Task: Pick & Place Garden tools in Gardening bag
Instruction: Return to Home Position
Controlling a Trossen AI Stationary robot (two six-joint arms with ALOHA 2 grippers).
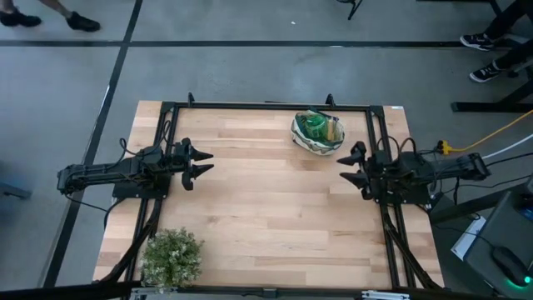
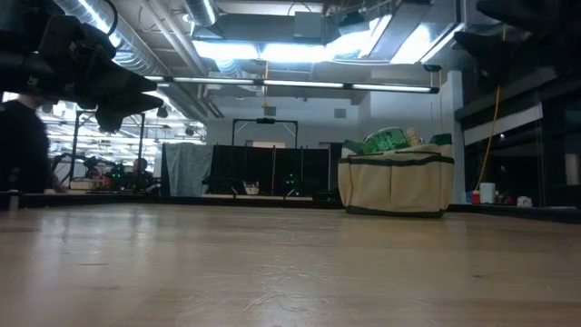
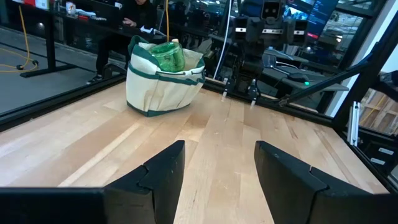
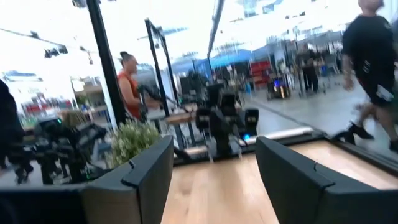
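Note:
The gardening bag point(image 1: 316, 133) stands upright on its base at the table's far side, right of the middle. It is cream with dark green trim in the low view point(image 2: 397, 182) and the left wrist view point(image 3: 163, 78). A green spray bottle point(image 3: 168, 56) sticks out of its mouth; other tools are hidden or out of view. My left gripper point(image 1: 202, 162) is open and empty at the table's left, above the top. My right gripper point(image 1: 348, 169) is open and empty at the right, a little nearer than the bag.
A bushy green plant point(image 1: 171, 257) stands at the table's near left corner. A black frame point(image 1: 266, 106) runs along the table's far edge and sides. People move in the room beyond the table point(image 4: 373, 37). Bare wood point(image 1: 275, 200) lies between the arms.

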